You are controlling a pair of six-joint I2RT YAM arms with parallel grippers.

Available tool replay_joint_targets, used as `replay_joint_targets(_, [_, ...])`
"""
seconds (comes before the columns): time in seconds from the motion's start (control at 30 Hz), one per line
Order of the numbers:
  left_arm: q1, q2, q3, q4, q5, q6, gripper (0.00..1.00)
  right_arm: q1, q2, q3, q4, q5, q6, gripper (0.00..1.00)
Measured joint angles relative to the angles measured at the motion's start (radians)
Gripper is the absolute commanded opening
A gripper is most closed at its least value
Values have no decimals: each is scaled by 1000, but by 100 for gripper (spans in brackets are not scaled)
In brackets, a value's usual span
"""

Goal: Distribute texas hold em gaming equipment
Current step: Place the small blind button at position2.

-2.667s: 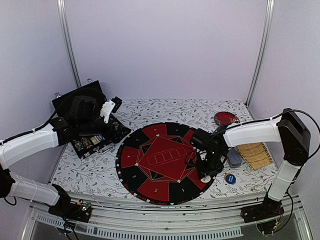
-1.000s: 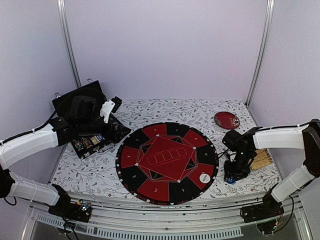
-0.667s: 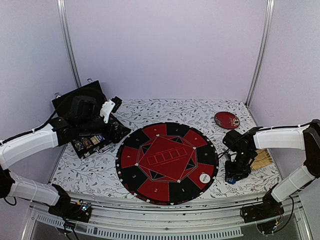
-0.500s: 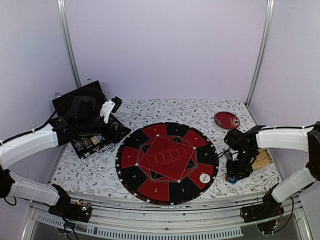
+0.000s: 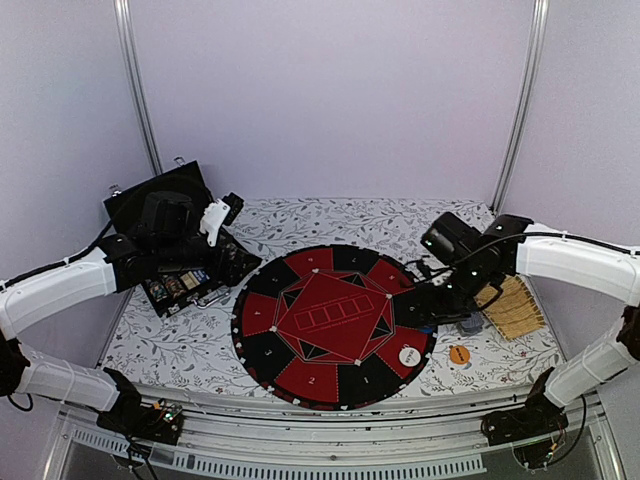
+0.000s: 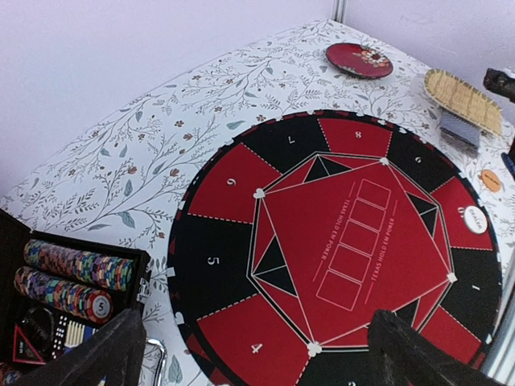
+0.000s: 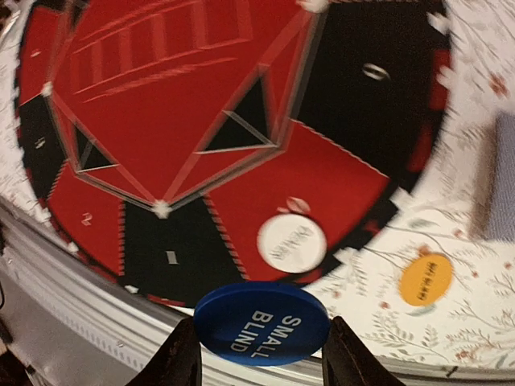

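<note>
With your right gripper (image 7: 261, 358) clenched on the blue SMALL BLIND button (image 7: 261, 322) over the right side of the round poker mat (image 7: 241, 121), lower it flat onto the seat segment beside the white button disc (image 7: 291, 242) before releasing.

Below my right claw (image 7: 261, 347), which pinches the blue button disc (image 7: 262, 320), the white button disc (image 7: 291, 242) lies just ahead on the round game board (image 7: 185, 121) and takes up that red segment. Ahead and to the right, the orange button disc (image 7: 426, 279) sits on the flowered cloth (image 7: 483, 322), and the card deck (image 7: 497, 178) beyond it closes that side. Ahead-left, the board's red centre lies open. The left arm (image 5: 60, 285) stands well away across the board.
</note>
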Motion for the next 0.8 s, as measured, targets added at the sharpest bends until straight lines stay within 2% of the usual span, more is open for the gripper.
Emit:
replay_joint_targets(0.1, [0, -6, 0, 0, -18, 0, 98, 123, 114, 136, 87, -44, -23, 21])
replay_joint_targets(0.23, [0, -27, 0, 3, -64, 0, 98, 257, 362, 335, 193, -93, -80, 21])
replay_joint_targets(0.37, [0, -52, 0, 15, -121, 0, 98, 365, 653, 607, 222, -119, -160, 20])
replay_joint_targets(0.47, [0, -61, 0, 24, -153, -1, 98, 417, 795, 738, 213, -123, -203, 20])
replay_joint_targets(0.6, [1, -65, -1, 26, -172, -1, 98, 462, 902, 815, 170, -114, -241, 20])
replay_joint_targets(0.8, [1, -65, -1, 26, -172, -1, 98, 484, 937, 840, 117, -82, -257, 20])
